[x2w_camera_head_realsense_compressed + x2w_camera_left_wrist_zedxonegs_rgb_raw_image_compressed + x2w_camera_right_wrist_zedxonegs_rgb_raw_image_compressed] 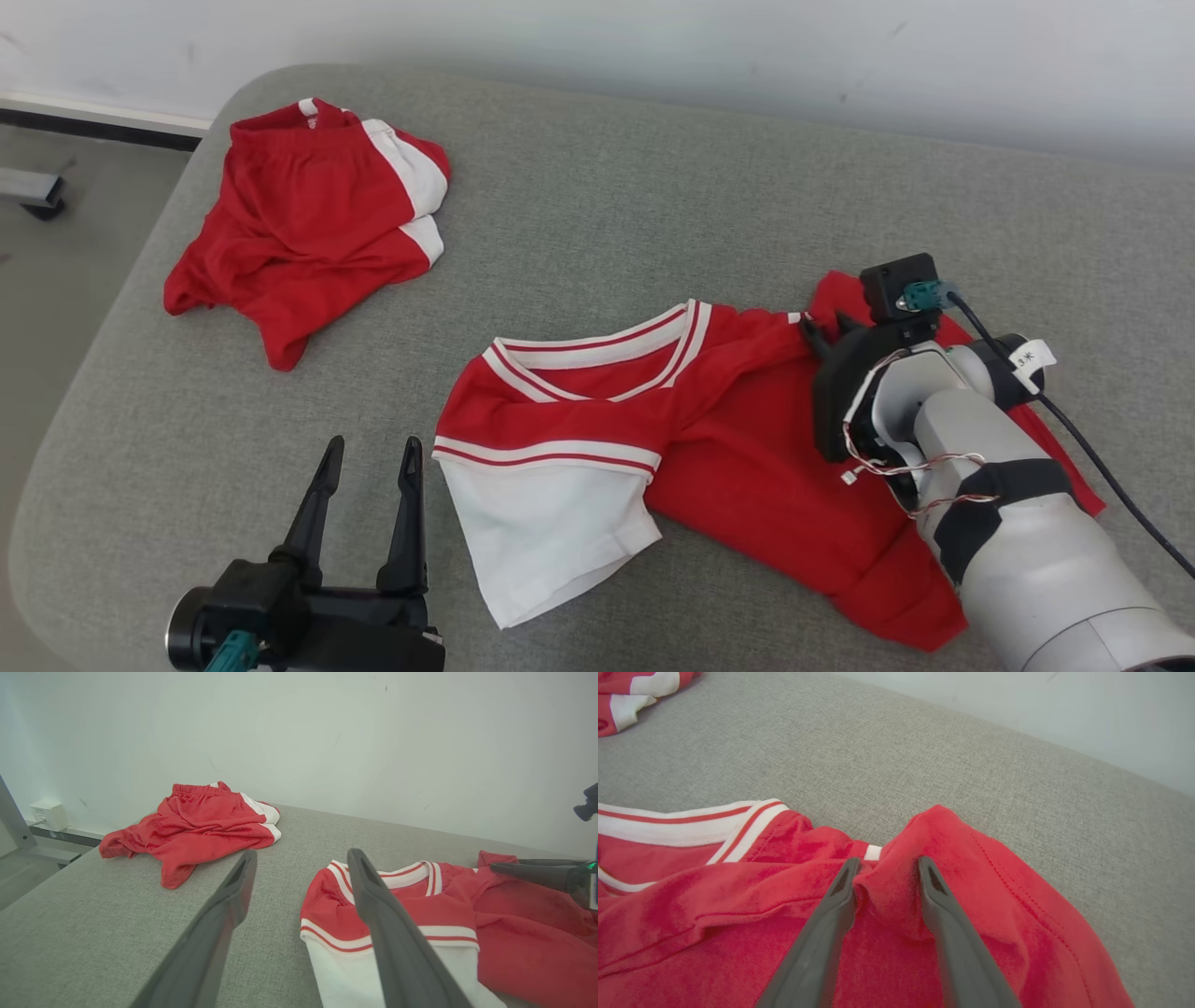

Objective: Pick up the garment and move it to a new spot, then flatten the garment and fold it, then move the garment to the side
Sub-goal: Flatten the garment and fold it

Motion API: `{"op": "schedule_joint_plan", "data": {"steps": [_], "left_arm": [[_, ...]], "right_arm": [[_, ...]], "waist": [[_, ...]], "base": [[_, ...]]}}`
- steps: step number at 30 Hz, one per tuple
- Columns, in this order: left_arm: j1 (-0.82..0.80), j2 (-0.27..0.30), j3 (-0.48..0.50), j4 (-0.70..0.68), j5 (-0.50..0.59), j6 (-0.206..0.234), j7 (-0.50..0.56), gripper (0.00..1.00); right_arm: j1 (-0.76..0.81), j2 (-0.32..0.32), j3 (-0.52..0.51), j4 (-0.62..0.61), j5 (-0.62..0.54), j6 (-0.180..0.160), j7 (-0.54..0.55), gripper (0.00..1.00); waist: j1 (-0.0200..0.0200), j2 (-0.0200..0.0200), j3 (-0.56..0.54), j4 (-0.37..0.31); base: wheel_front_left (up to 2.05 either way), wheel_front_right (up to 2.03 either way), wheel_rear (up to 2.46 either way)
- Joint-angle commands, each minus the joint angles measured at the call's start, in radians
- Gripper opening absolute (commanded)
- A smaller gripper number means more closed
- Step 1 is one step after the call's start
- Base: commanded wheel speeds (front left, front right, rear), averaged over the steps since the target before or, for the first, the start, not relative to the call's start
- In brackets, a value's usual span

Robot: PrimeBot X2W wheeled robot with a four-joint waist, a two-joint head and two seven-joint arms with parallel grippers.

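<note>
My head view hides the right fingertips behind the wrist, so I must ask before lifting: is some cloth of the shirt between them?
Observer: Yes. The right wrist view shows a raised fold of the red shirt between the two fingers of the right gripper, touching both. Whether the grip is firm, I cannot tell.
Operator: And how is that gripper angled?
Observer: In the left wrist view its fingers appear nearly level with the grey surface, low over the shirt's far edge.
</note>
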Motion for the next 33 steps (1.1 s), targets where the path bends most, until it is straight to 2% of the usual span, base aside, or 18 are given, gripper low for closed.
{"op": "schedule_joint_plan", "data": {"steps": [1,4,12,18,19,20,21,22,23,25,31,33], "left_arm": [[-0.001,-0.002,0.004,0.001,-0.002,0.002,-0.003,1.0],[0.005,-0.002,0.012,0.005,0.005,0.004,-0.003,1.0],[0.035,-0.001,0.03,0.01,0.019,0.001,-0.003,1.0],[0.069,-0.001,0.044,0.011,0.026,-0.001,-0.003,1.0],[0.081,-0.001,0.051,0.007,0.029,-0.002,-0.003,1.0],[0.081,-0.001,0.051,0.007,0.029,-0.002,-0.003,1.0],[0.087,-0.001,0.053,0.007,0.033,-0.005,-0.003,1.0],[0.09,-0.001,0.054,0.006,0.034,-0.004,-0.003,1.0],[0.09,-0.001,0.054,0.006,0.034,-0.004,-0.003,1.0],[0.097,-0.001,0.056,0.004,0.036,-0.003,-0.003,1.0],[0.102,-0.001,0.064,0.0,0.042,-0.005,-0.003,1.0],[0.102,-0.001,0.066,0.002,0.045,-0.007,-0.003,1.0]], "right_arm": [[-0.016,0.013,0.003,0.013,0.013,-0.002,-0.012,0.0],[-0.024,0.012,0.004,0.021,0.021,-0.002,-0.063,0.0],[0.05,0.015,0.011,-0.039,0.029,-0.002,-0.307,0.0],[0.166,-0.004,0.0,-0.164,0.022,-0.002,-0.351,0.0],[0.232,-0.016,-0.013,-0.257,0.009,-0.002,-0.353,0.0],[0.232,-0.016,-0.013,-0.257,0.009,-0.002,-0.353,0.0],[0.32,-0.029,-0.045,-0.368,-0.002,-0.002,-0.353,0.0],[0.373,-0.034,-0.061,-0.423,-0.009,-0.002,-0.353,0.0],[0.373,-0.034,-0.061,-0.423,-0.009,-0.002,-0.353,0.0],[0.476,-0.036,-0.103,-0.532,-0.023,-0.002,-0.353,0.0],[0.77,0.021,-0.208,-0.783,-0.05,-0.002,-0.353,0.0],[0.853,0.043,-0.226,-0.823,-0.055,-0.002,-0.352,1.0]], "waist": [[-0.0002,-0.0001,0.003,-0.009],[-0.0002,-0.0001,-0.002,-0.025],[-0.0002,-0.0001,-0.049,-0.083],[-0.0002,-0.0001,-0.078,-0.129],[-0.0002,-0.0001,-0.086,-0.147],[-0.0002,-0.0001,-0.086,-0.147],[-0.0002,-0.0001,-0.09,-0.16],[-0.0002,-0.0001,-0.092,-0.165],[-0.0002,-0.0001,-0.092,-0.165],[-0.0002,-0.0001,-0.095,-0.175],[-0.0002,-0.0001,-0.096,-0.203],[-0.0002,-0.0001,-0.091,-0.217]], "base": [[0.0,0.0,0.0],[0.0,0.0,0.0],[0.0,0.0,0.0],[0.0,0.0,0.0],[0.0,0.0,0.0],[0.0,0.0,0.0],[0.0,0.0,0.0],[0.0,0.0,0.0],[0.0,0.0,0.0],[0.0,0.0,0.0],[0.0,0.0,0.0],[0.0,0.0,0.0]]}}
